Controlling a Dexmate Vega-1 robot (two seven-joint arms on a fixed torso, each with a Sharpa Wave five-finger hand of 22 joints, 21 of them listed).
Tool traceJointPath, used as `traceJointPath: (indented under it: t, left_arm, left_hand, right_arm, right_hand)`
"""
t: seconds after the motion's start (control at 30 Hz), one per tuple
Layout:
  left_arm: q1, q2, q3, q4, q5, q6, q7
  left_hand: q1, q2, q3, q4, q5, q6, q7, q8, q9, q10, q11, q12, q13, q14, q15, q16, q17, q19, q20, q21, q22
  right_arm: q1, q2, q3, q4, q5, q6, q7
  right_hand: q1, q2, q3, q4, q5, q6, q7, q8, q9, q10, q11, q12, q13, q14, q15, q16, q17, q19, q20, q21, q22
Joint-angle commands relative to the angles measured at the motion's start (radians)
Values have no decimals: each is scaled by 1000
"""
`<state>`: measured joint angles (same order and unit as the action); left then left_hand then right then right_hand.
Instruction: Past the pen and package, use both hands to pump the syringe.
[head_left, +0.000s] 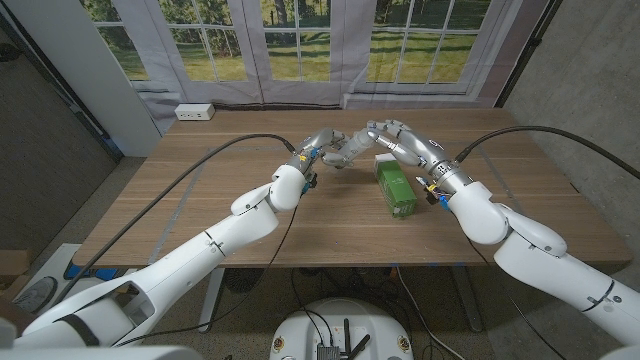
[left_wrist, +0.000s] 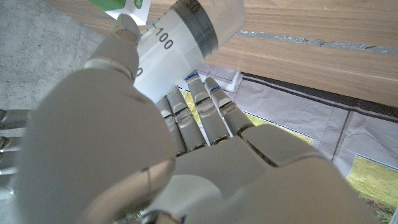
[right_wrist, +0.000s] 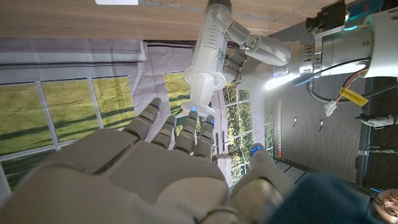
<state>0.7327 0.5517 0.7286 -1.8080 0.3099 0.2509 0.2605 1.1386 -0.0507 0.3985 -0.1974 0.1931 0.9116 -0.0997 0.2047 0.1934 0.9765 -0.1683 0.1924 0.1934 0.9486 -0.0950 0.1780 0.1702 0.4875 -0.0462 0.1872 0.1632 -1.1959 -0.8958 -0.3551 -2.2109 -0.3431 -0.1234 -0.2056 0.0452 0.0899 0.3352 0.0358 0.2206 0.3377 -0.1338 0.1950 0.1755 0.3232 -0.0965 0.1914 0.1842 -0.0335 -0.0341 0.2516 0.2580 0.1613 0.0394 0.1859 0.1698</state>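
The syringe (left_wrist: 180, 37) barrel reads "100" beside its black scale marks. More graduation lines show in the right wrist view, too small to read. Nothing legible on the green package (head_left: 395, 185).

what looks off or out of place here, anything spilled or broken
Nothing stands out. The syringe is held above the table by the left hand, its barrel intact and nothing spilled. The right hand has its fingertips at the plunger end. The green package lies on the wooden table, near the right arm.
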Motion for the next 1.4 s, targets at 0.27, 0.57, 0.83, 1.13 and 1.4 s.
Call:
traceJointPath:
  t: [0.27,0.57,0.83,1.13,1.4]
  left_arm:
    - [9,8,-6,-13,3,5,4]
    - [13,9,-10,-14,0,0,6]
    - [17,8,-12,-14,-1,-3,10]
    - [17,8,-11,-15,0,-2,9]
    - [20,11,-13,-22,2,9,8]
  left_hand:
    - [-16,128,33,21,7,72,1,4,5,42,-39,8,3,40,-147,6,5,-2,-144,-3,2]
    - [-15,127,33,21,7,74,0,5,5,42,-39,8,3,40,-146,6,5,-1,-144,-2,2]
    - [-15,127,33,22,6,74,1,5,5,42,-40,8,3,42,-146,7,5,-1,-144,-2,2]
    - [-13,126,32,21,6,75,0,5,5,43,-40,8,4,42,-147,7,6,-2,-144,-3,2]
    - [-12,126,32,21,6,76,2,5,5,43,-40,8,4,44,-147,8,6,-2,-144,-2,2]
  right_arm:
    - [17,4,-35,14,-6,-5,1]
    - [36,10,-54,25,-8,-3,9]
    - [48,10,-66,27,-9,-4,19]
    - [56,16,-77,34,-7,1,20]
    - [40,22,-54,31,-4,11,-22]
  right_hand:
    - [-1,24,3,-4,-5,14,2,2,3,13,-1,1,1,-1,-2,6,3,0,2,7,1]
    - [-1,26,3,-5,-5,16,5,2,3,15,0,2,2,-1,1,7,4,0,2,7,1]
    - [-1,26,3,-5,-5,18,4,2,3,13,0,0,2,-2,2,8,4,-1,2,7,2]
    - [-2,26,2,-5,-5,21,7,2,3,13,0,0,2,-3,3,8,5,0,2,7,2]
    - [-3,25,2,-5,-5,10,3,-3,3,13,6,0,2,1,4,11,6,5,3,8,1]
